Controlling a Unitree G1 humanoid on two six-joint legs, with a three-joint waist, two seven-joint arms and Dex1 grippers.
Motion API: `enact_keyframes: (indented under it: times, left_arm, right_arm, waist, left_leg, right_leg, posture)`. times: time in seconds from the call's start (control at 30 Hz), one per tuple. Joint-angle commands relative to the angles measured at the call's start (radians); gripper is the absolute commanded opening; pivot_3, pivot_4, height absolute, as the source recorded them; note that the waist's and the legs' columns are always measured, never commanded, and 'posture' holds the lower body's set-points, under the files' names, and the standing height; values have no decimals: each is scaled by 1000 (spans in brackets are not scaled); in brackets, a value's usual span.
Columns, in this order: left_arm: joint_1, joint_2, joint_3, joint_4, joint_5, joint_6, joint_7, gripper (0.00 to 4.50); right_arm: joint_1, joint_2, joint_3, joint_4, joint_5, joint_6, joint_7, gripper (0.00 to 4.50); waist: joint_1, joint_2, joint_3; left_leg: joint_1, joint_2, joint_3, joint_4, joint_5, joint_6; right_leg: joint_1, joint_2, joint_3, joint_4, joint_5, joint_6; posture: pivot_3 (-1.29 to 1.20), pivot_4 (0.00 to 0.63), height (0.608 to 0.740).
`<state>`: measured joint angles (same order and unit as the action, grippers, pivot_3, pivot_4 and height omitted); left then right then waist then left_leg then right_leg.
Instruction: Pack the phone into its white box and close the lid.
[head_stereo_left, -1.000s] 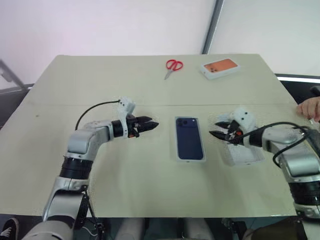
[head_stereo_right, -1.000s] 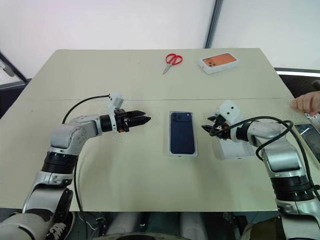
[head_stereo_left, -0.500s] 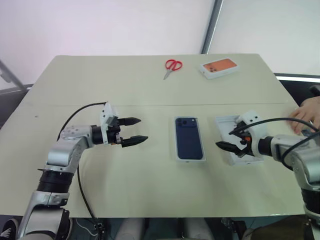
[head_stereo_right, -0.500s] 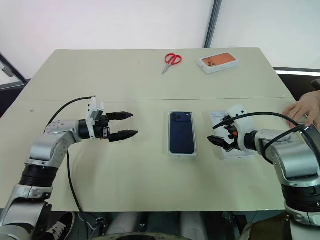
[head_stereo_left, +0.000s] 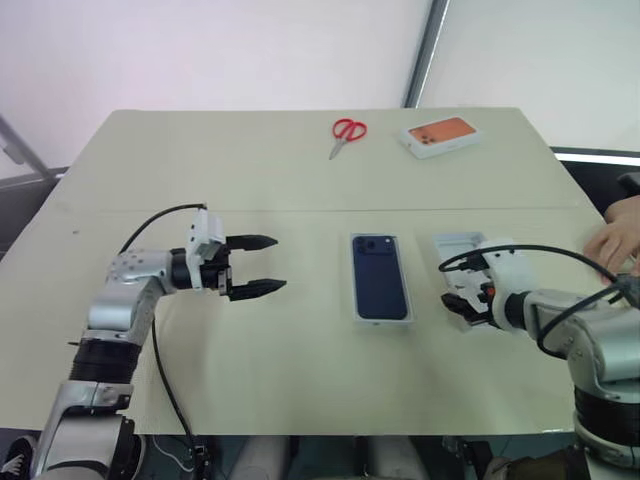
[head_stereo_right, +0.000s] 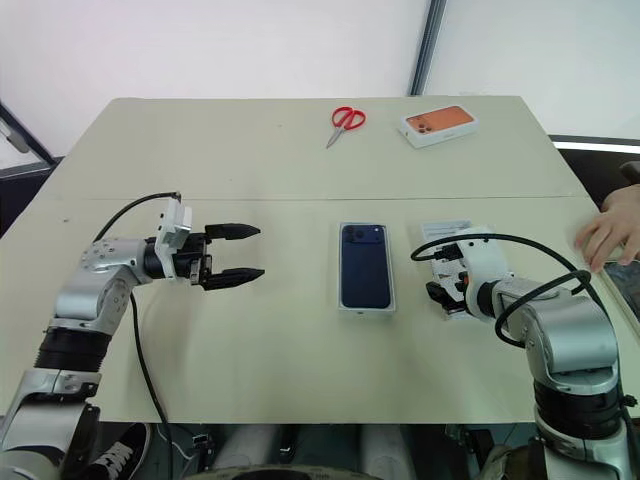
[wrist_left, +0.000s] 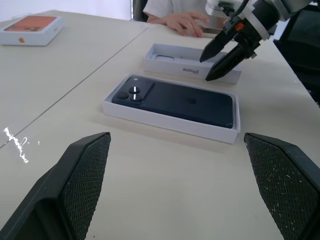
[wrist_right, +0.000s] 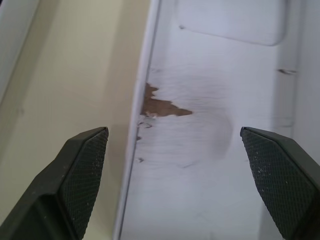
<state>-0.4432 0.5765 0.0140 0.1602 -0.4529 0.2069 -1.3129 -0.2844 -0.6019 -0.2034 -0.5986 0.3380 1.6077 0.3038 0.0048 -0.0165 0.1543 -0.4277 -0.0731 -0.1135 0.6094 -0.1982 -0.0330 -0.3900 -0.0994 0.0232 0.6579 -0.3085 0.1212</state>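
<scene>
At the left of the head-camera frame, the left gripper (head_stereo_left: 256, 265) is held level above the beige rectangular table (head_stereo_left: 200, 160), its forearm bent in from the lower left and its two black fingers pointing toward frame centre; they are spread wide with nothing between them. At the centre lies the one slim dark navy-blue phone (head_stereo_left: 379, 276), camera cluster toward the top of the frame, resting face down inside the shallow white cardboard box (head_stereo_left: 381, 318), whose rim frames it on all sides. Just right of that, apart from it, sits the single white moulded lid (head_stereo_left: 459, 245), hollow side up (a brownish scuff shows on its inner floor in the right wrist view). The right gripper (head_stereo_right: 440, 280) comes in from the lower right, angled down over the lid's near end; its fingers stand wide apart and hold nothing, and whether the tips touch the lid I cannot tell. At the far right edge one person's hand (head_stereo_left: 618, 240) rests on the table. Along the top of the table lie one pair of red-handled scissors (head_stereo_left: 346, 134) and one white box with an orange phone picture (head_stereo_left: 440, 136).
</scene>
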Motion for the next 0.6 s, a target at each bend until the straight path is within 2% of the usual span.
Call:
enact_keyframes:
  times: [0.03,0.17,0.2,0.27,0.37,0.47,0.6]
  left_arm:
    - [7,-7,3,-40,-4,-18,13,4500]
    - [15,0,13,-38,14,-21,40,4500]
    - [18,3,17,-40,12,-18,43,4500]
    - [22,7,20,-46,9,-14,48,4500]
    - [28,9,21,-59,5,-10,56,4500]
    - [34,12,23,-71,1,-4,66,4500]
    - [32,15,24,-73,0,1,75,4500]
  right_arm:
    - [-20,-11,13,-53,32,7,-54,4426]
    - [-53,-7,43,-42,75,7,-82,4426]
    - [-51,3,33,-36,80,7,-98,3911]
    - [-41,14,21,-21,95,7,-120,3213]
    - [-26,2,52,-15,82,7,-148,1531]
    - [-16,26,58,0,73,7,-175,64]
    - [-10,54,65,18,60,7,-211,64]
  waist:
    - [-3,0,0]
    - [-15,0,0]
    - [-17,0,0]
    - [-18,0,0]
    - [-17,0,0]
    - [-18,0,0]
    - [-18,0,0]
  left_leg:
    - [0,0,0,0,0,0]
    - [0,0,-1,0,0,0]
    - [0,0,-1,0,0,0]
    - [0,0,-1,0,0,0]
    - [0,0,-1,0,0,0]
    - [0,0,-1,0,0,0]
    - [1,0,-1,0,0,0]
  right_leg:
    - [0,0,0,0,0,0]
    - [0,0,0,1,0,0]
    - [0,0,0,1,0,0]
    - [0,1,0,1,0,0]
    - [0,1,0,1,0,0]
    - [0,1,0,1,0,0]
    - [1,1,0,1,0,0]
  posture:
    - [0,150,740]
    - [0,150,740]
    - [0,150,740]
    - [0,150,740]
    - [0,150,740]
    - [0,150,740]
    - [0,150,740]
